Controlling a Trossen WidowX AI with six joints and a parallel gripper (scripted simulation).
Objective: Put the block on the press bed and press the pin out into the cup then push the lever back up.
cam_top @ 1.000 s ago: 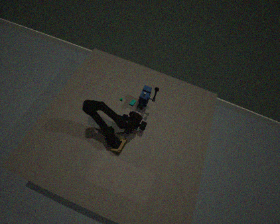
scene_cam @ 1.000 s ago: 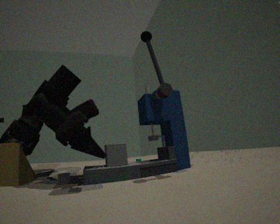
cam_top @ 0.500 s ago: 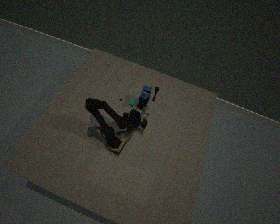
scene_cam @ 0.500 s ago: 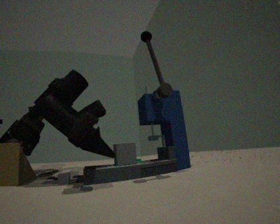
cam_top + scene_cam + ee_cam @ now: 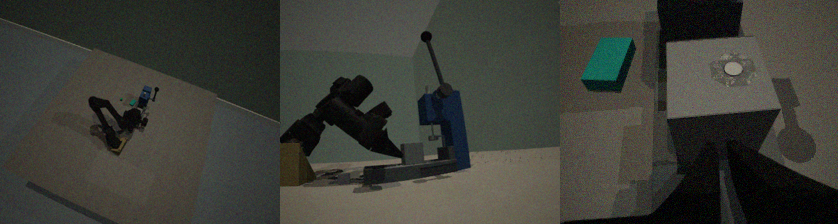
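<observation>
While the white pin (image 5: 733,68) sits within the grey block (image 5: 413,153) (image 5: 705,82), the gripper (image 5: 402,156) (image 5: 720,149) is closed, empty, against its side; the punch (image 5: 432,137) stands apart.

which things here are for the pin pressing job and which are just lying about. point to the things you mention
For the job:
- grey block (image 5: 412,154) (image 5: 710,80) with its pin (image 5: 733,68)
- blue press (image 5: 146,95) (image 5: 452,116) with its lever (image 5: 155,94) (image 5: 434,61)
- gripper (image 5: 402,157) (image 5: 720,149)

Lying about, seemingly:
- green block (image 5: 133,102) (image 5: 609,60)
- small green piece (image 5: 121,99)

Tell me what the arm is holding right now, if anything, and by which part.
Nothing is held: the closed fingers only meet the near side of the gray block.
</observation>
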